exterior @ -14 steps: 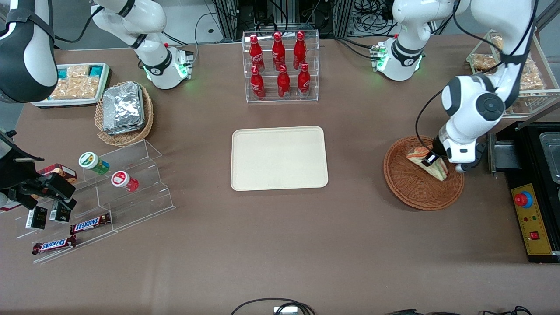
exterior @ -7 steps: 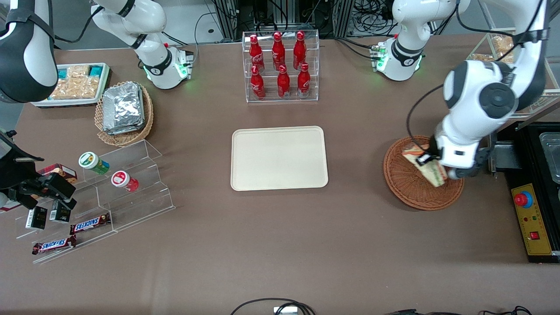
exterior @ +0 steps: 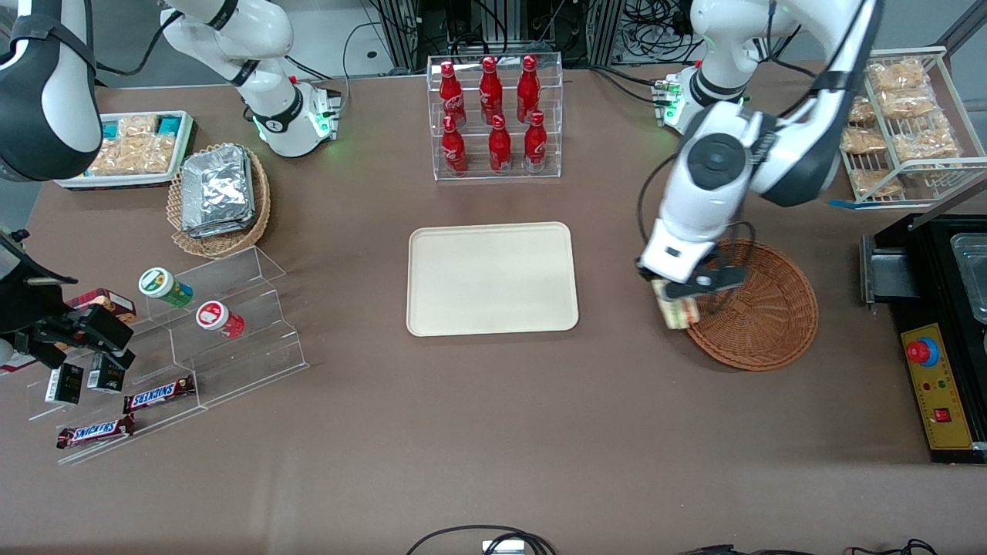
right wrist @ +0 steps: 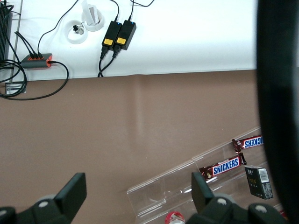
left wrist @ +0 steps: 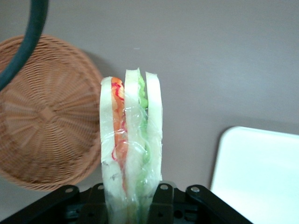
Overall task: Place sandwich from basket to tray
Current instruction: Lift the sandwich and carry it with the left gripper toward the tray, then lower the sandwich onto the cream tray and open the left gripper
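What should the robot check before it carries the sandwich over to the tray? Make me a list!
1. Sandwich gripped by the end effector: ok, it is clamped between the fingers, wrap intact.
2. Sandwich out of the basket: ok, it hangs over the basket's rim toward the tray, with nothing left inside the basket.
3. Tray has room: ok, its surface is bare.
4. Path from basket to tray: ok, only brown tabletop lies between them.
5. Sandwich high enough to pass the tray's rim: cannot tell.
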### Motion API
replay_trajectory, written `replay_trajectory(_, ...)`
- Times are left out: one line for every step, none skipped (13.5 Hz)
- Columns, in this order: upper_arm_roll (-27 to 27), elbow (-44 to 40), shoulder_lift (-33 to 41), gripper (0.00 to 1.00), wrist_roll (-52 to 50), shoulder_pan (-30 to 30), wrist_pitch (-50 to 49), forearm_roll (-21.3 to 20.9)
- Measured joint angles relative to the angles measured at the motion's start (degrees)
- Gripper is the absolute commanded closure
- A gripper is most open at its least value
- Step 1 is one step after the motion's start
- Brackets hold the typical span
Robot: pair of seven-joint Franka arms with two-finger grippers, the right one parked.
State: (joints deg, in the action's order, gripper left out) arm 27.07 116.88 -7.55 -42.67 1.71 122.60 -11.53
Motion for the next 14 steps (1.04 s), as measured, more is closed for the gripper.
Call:
replay_trajectory(0.0, -1.3, -1.3, 1.00, 0.0, 2.5, 0.4, -0.3)
replay_trajectory(0.1, -2.8, -2.7, 1.00, -0.1, 4.8, 0.5, -0.4)
replay_trajectory(0.1, -4.2, -4.1, 1.00, -0.2, 6.9, 0.5, -0.5)
replay_trajectory(0.1, -5.4, -5.6, 1.00, -0.3, 8.6, 0.6, -0.5)
replay_trajectory(0.1, -6.3, -7.0, 1.00, -0.3, 10.0, 0.7, -0.5)
replay_trajectory(0.1, -6.7, -8.3, 1.00, -0.3, 11.1, 1.5, -0.6)
replay_trajectory(0.1, -6.9, -9.7, 1.00, -0.2, 12.1, 2.4, -0.7)
replay_trajectory(0.1, -6.9, -11.3, 1.00, -0.1, 13.2, 2.9, -1.0)
replay_trajectory(0.1, -6.9, -13.0, 1.00, -0.1, 14.3, 3.5, -1.9)
replay_trajectory(0.1, -6.9, -14.8, 1.00, -0.2, 15.1, 4.5, -3.0)
replay_trajectory(0.0, -6.9, -16.4, 1.00, -0.4, 15.6, 5.7, -3.5)
replay_trajectory(0.0, -7.0, -17.9, 1.00, -0.9, 16.1, 7.0, -3.8)
replay_trajectory(0.0, -7.1, -19.1, 1.00, -1.8, 16.7, 7.7, -4.2)
replay_trajectory(0.0, -7.3, -20.2, 1.00, -2.7, 17.1, 8.0, -4.8)
